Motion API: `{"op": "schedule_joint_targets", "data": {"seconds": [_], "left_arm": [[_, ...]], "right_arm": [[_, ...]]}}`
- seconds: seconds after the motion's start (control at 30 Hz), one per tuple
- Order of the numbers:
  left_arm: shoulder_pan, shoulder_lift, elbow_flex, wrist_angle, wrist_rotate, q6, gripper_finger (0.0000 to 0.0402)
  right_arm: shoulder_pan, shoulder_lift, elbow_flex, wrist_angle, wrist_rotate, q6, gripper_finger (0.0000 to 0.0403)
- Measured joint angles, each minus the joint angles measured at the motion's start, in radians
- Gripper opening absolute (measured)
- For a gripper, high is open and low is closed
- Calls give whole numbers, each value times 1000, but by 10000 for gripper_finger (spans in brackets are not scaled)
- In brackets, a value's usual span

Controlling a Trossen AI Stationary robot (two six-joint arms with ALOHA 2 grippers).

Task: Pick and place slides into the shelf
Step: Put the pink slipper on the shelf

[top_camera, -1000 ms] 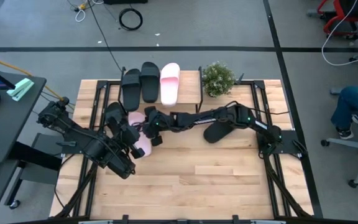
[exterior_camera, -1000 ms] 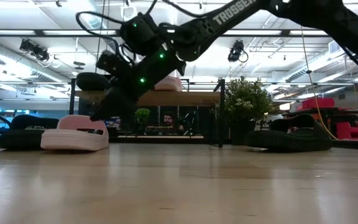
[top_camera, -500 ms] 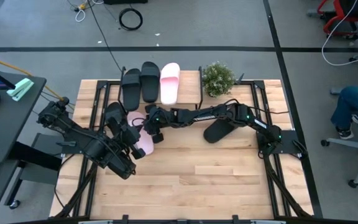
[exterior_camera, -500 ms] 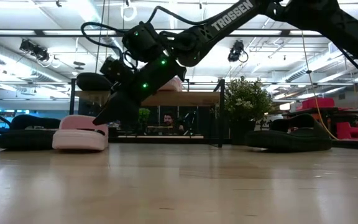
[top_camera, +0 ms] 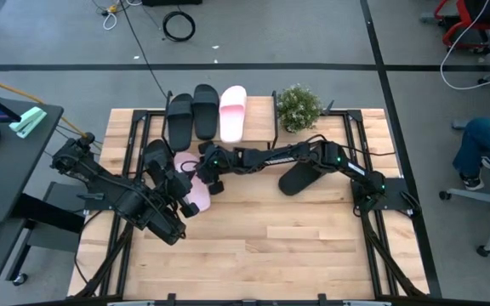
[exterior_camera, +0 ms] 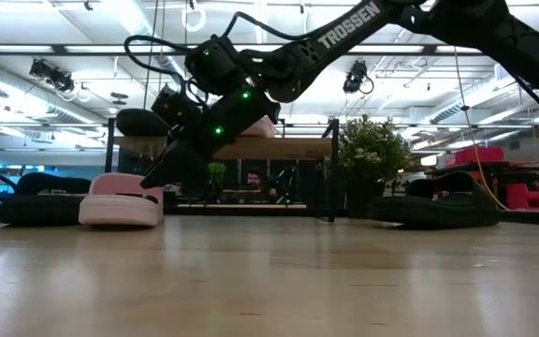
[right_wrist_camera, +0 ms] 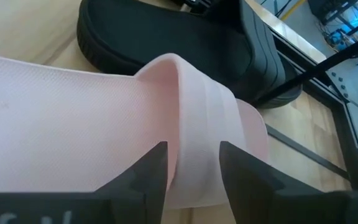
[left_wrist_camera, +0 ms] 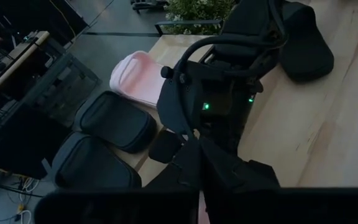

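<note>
Six slides in all, four black and two pale pink, and I'm counting from the near side of the light wooden table [top_camera: 270,246] outward. Nearest lies the loose pale pink foam slide with one wide strap [top_camera: 196,195], sole down on the boards, just in front of the shelf's left end. The left gripper [top_camera: 179,185] is held high above it, clenched, and I can see nothing in it. The right gripper [right_wrist_camera: 188,149] reaches across from the right and sits over that same slide. Its jaws are parted, one finger [right_wrist_camera: 151,171] on each side of the strap's arch, with no pinch visible yet. That strap looks like the place to take hold: it stands proud of the footbed, is thin enough to bite, and keeps the sole hanging flat. I judge the slide light and soft, so it should lift easily, but the strap may flex and let the sole swing or slip if gripped near an edge. Just beyond lie two loose black slides, one to the left [top_camera: 156,157] and one well apart on the right [top_camera: 300,177]. Farthest back stands the low rack with a light wooden top board and thin black frame [top_camera: 262,119], carrying three slides side by side: two black [top_camera: 179,119] [top_camera: 204,110] and one pale pink [top_camera: 232,112]. A small green potted plant [top_camera: 299,106] stands at its right end.
</note>
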Motion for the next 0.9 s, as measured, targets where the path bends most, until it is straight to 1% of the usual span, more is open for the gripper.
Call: {"op": "schedule_joint_targets", "data": {"seconds": [0.17, 0.3, 0.4, 0.57, 0.6, 0.63, 0.77, 0.9], "left_arm": [[0, 0, 0, 0, 0, 5, 25], [0, 0, 0, 0, 0, 6, 21], [0, 0, 0, 0, 0, 6, 13], [0, 0, 0, 0, 0, 5, 7], [0, 0, 0, 0, 0, 5, 8], [0, 0, 0, 0, 0, 6, 11], [0, 0, 0, 0, -1, 5, 21], [0, 0, 0, 0, 0, -1, 22]], "right_arm": [[-3, 0, 0, 14, 4, -4, 149], [-4, 0, 0, 15, 10, -13, 135], [-3, 0, 0, 15, 2, -12, 103], [4, 0, 0, -3, -23, -10, 23], [9, 0, 0, -9, -19, -10, 14], [11, 0, 0, -12, -15, -10, 10], [32, -1, 0, -30, -16, 21, 17], [77, -2, 0, -39, -11, 38, 7]]}}
